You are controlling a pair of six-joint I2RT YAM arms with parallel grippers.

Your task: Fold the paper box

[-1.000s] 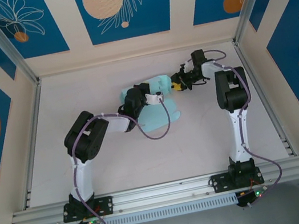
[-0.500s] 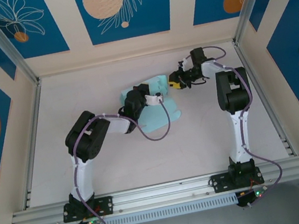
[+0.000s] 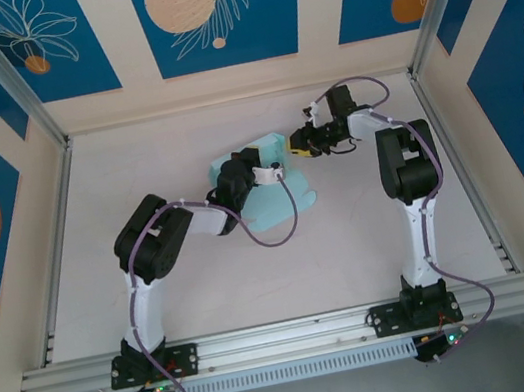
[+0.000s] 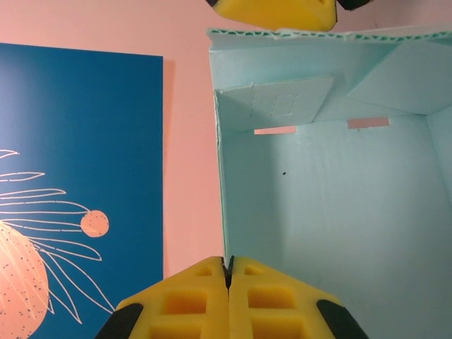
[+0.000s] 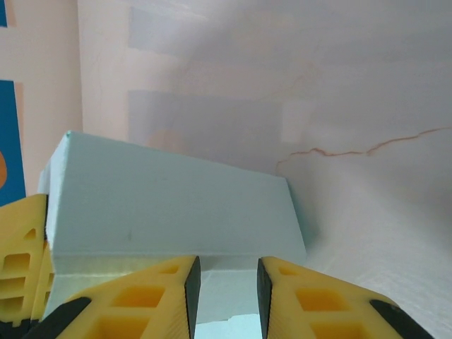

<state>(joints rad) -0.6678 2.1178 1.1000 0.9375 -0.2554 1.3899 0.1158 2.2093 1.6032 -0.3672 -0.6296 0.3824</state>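
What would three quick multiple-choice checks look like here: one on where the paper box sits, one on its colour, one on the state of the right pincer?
1. Where does the paper box lie on the table?
A) by the arm bases
B) mid-table towards the far side, where the left pincer and right pincer meet
C) against the left rail

2. What colour is the box's card?
A) brown
B) white
C) pale light-blue

3. How does the right pincer stand?
A) open, fingers apart
B) shut, fingers touching
C) shut on a cable

Answers:
1 B: the top view shows the box beyond mid-table, with both pincers at it.
2 C: both wrist views show pale blue walls.
3 A: the right wrist view shows a clear gap between its yellow fingers, above the box.
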